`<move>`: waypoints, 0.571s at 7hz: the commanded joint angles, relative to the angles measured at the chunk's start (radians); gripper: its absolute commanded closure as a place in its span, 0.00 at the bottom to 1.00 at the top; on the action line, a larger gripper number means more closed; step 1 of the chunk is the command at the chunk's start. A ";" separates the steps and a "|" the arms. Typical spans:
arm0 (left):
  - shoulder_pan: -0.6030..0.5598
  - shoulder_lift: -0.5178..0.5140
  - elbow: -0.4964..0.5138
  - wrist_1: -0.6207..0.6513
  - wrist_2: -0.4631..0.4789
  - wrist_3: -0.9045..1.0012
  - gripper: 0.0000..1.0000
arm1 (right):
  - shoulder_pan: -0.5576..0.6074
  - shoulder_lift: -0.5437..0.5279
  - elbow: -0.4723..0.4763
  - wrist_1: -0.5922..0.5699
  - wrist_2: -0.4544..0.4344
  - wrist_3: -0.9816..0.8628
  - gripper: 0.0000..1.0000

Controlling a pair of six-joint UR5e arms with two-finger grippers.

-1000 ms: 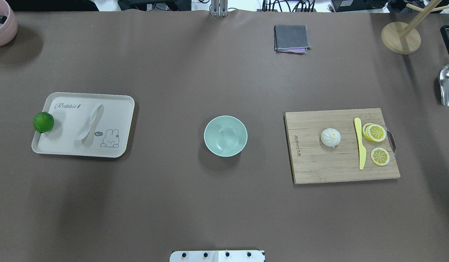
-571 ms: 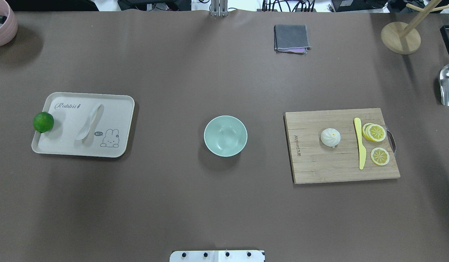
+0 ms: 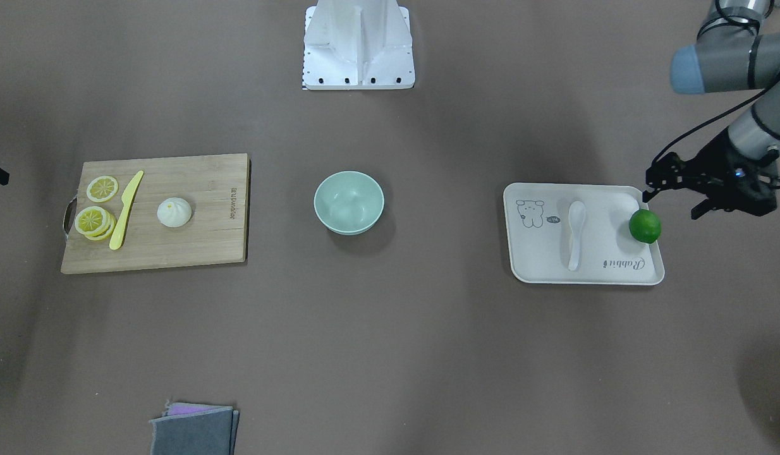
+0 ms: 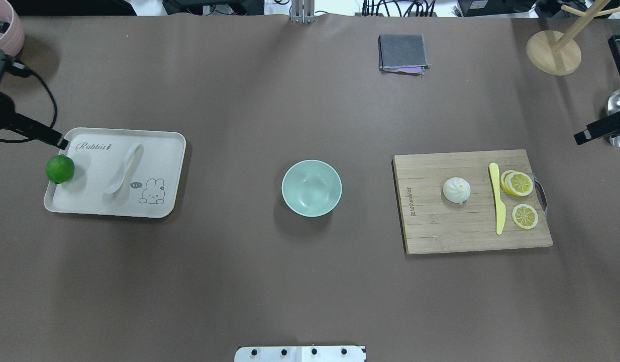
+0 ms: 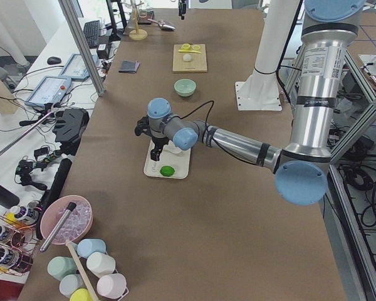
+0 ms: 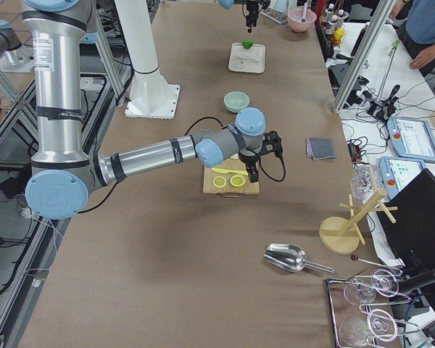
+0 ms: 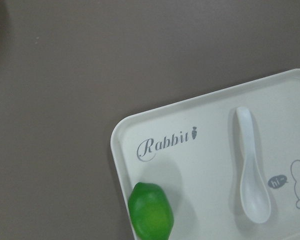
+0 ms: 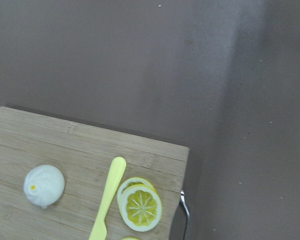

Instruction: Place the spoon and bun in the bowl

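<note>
The white spoon lies on a cream tray at the left, and shows in the left wrist view. The white pleated bun sits on a wooden cutting board at the right, and shows in the right wrist view. The mint-green bowl stands empty at the table's middle. My left gripper hovers beside the tray's outer far corner, jaws apart and empty. My right gripper shows only as a black sliver beyond the board's far right; I cannot tell its state.
A green lime rests on the tray's left rim. A yellow knife and lemon slices lie on the board. A grey cloth, a wooden stand, a metal scoop and a pink bowl sit along the far edge.
Both grippers have come into the overhead view, the left at the left edge near the tray, the right at the right edge. The objects have not moved.
</note>
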 commanded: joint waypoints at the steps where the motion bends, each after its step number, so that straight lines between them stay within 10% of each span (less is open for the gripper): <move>1: 0.099 -0.143 0.127 0.001 0.082 -0.052 0.07 | -0.140 0.060 0.022 0.023 -0.124 0.172 0.00; 4: 0.166 -0.157 0.167 -0.012 0.112 -0.051 0.20 | -0.300 0.091 0.019 0.072 -0.200 0.292 0.01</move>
